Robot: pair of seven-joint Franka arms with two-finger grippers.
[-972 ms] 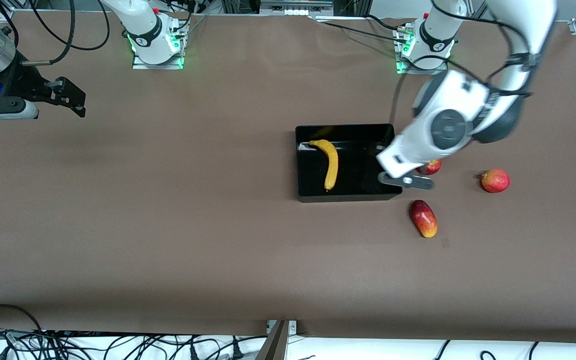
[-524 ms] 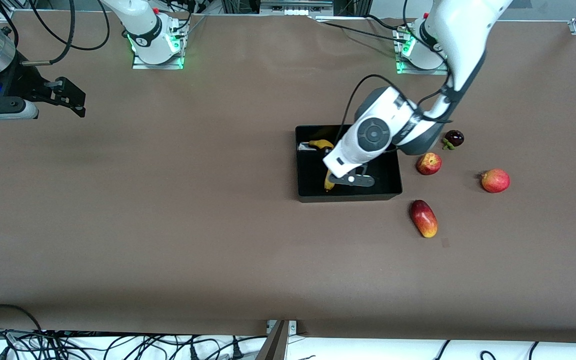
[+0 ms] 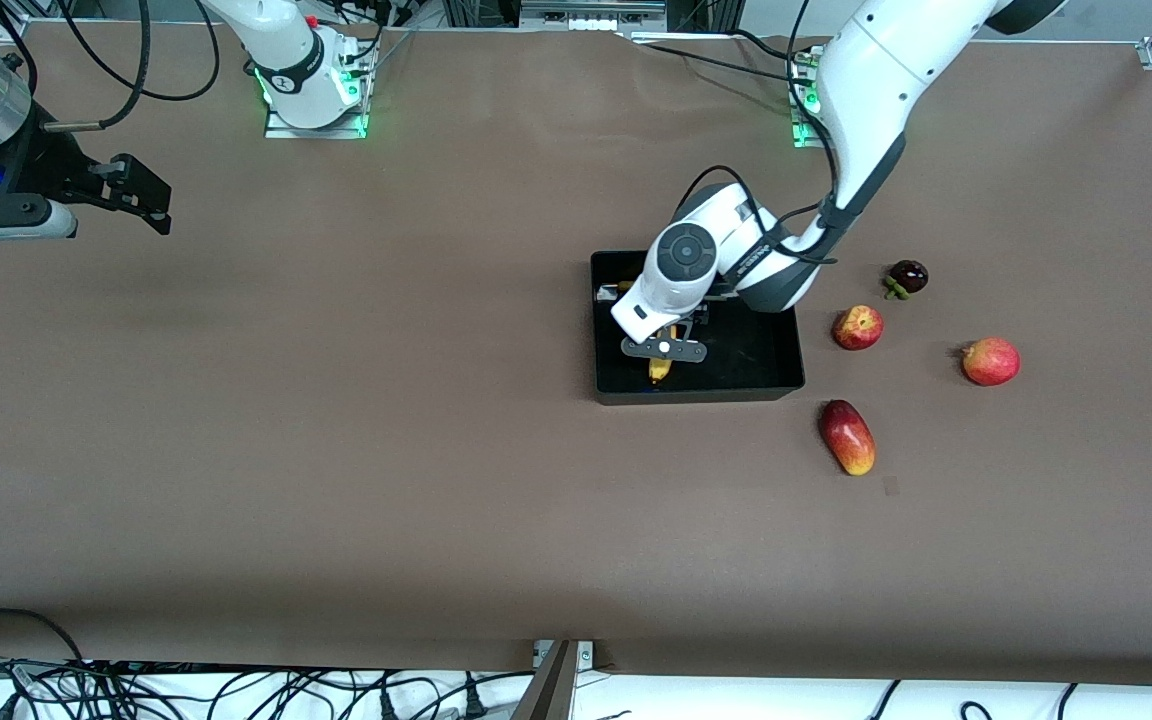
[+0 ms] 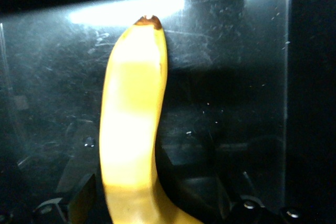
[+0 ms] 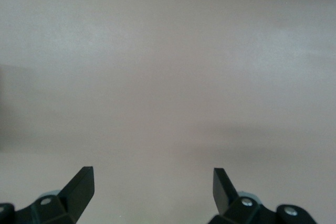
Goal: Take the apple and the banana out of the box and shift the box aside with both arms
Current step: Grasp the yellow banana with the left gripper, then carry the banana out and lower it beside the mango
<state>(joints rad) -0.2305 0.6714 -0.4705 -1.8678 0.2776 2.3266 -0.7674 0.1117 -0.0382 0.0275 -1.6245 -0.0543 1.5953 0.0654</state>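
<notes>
The black box (image 3: 698, 394) lies mid-table, and the yellow banana (image 3: 658, 370) lies inside it, mostly covered by the left arm's hand. My left gripper (image 3: 663, 354) is down in the box, open. In the left wrist view its jaws stand on either side of the banana (image 4: 134, 129) without closing on it, above the glossy box floor (image 4: 236, 77). The small red apple (image 3: 857, 327) sits on the table beside the box, toward the left arm's end. My right gripper (image 3: 141, 200) waits open over bare table at the right arm's end (image 5: 155, 182).
An oblong red-yellow mango (image 3: 847, 437) lies nearer the front camera than the apple. A round red fruit with a nub (image 3: 990, 361) and a dark purple fruit (image 3: 907, 276) sit toward the left arm's end. Brown table (image 3: 336, 450) spreads around.
The left arm has swung from over the box wall next to the apple to over the banana and come down into the box. The right arm has not moved.
</notes>
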